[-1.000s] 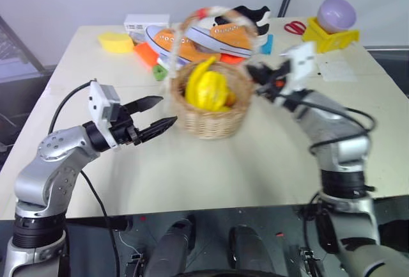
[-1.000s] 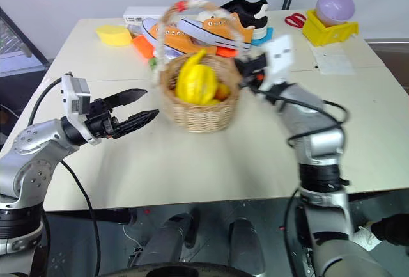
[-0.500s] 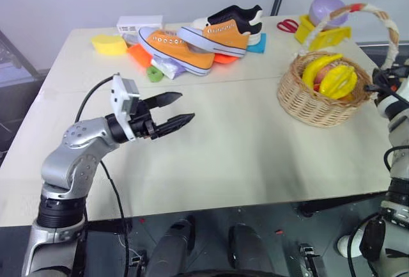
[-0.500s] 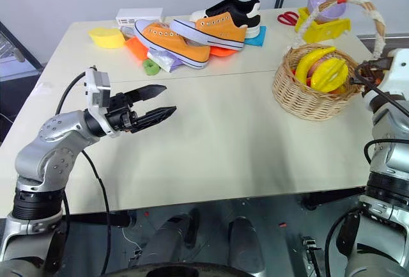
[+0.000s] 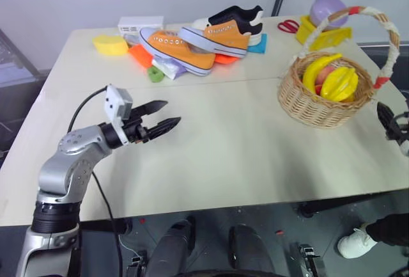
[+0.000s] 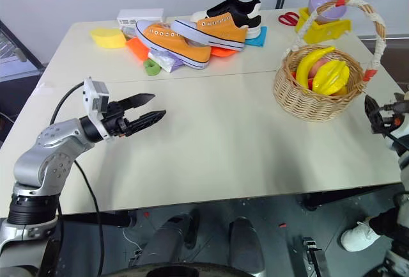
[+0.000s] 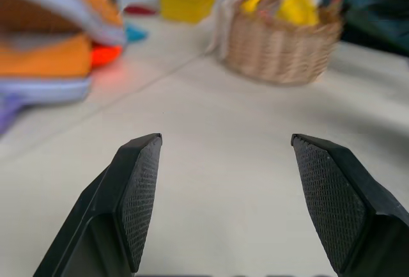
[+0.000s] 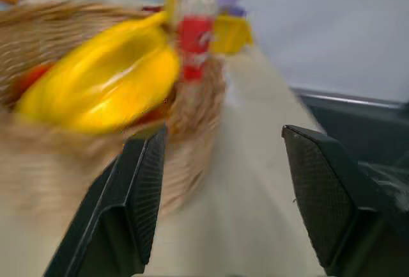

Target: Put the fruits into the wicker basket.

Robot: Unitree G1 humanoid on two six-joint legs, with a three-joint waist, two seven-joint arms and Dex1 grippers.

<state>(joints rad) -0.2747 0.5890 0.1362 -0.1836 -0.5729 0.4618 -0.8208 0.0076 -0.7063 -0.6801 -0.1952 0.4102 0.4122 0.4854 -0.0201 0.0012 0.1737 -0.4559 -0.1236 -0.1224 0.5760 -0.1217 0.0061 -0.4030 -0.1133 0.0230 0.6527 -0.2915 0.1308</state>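
The wicker basket (image 5: 314,106) stands at the table's right side, its white handle with red bands (image 5: 385,41) arching over it. Inside lie the fruits: a curved yellow banana (image 5: 316,67) and a ridged yellow fruit (image 5: 340,82), with something reddish beneath them. My right gripper (image 6: 377,109) hangs open just off the basket's right side, apart from the handle; in the right wrist view its fingers (image 8: 142,181) stand wide with nothing between them. My left gripper (image 5: 172,112) is open and empty over the table's left half, pointing toward the basket (image 7: 281,47).
Orange sneakers (image 5: 192,45) and a black-and-white shoe (image 5: 241,15) lie at the table's back. Near them are a yellow disc (image 5: 110,43), a white box (image 5: 140,22), a small green piece (image 5: 156,74), red scissors (image 5: 289,26) and a purple ball on a yellow stand (image 5: 329,11).
The basket has travelled from the table's middle to its right side and been set down. My right gripper let go of the handle and drew back. The left gripper sank a little.
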